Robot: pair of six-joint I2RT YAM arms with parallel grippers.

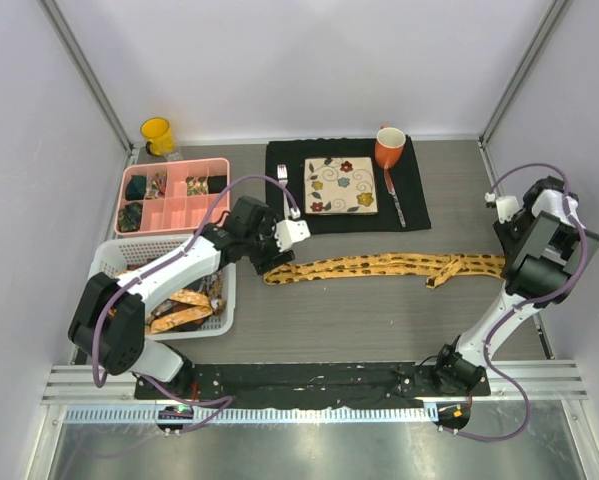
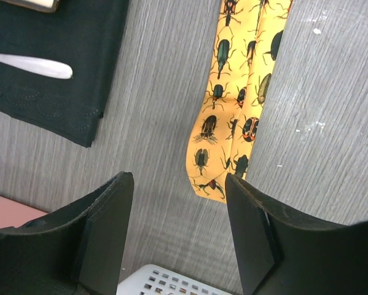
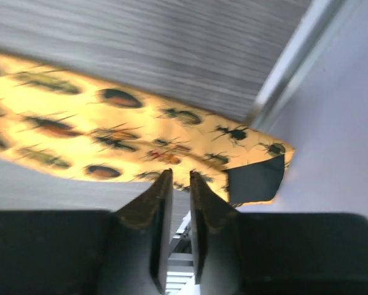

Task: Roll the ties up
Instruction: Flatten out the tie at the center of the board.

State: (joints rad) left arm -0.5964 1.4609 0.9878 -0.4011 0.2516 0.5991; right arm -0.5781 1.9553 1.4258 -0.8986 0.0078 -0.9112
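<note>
A mustard-yellow tie printed with dark beetles lies stretched left to right across the table, with a fold near its right end. Above its blunt left end, beside the basket, my left gripper hangs open; in the left wrist view the tie lies just past the spread jaws of the left gripper, which hold nothing. My right gripper is over the wide end. The right gripper has its jaws a narrow gap apart, the tie's edge at the tips and nothing between the pads.
A white basket at the left holds more ties. Behind it is a pink compartment tray. A black mat carries a patterned tile, an orange mug and cutlery. A yellow cup stands far left.
</note>
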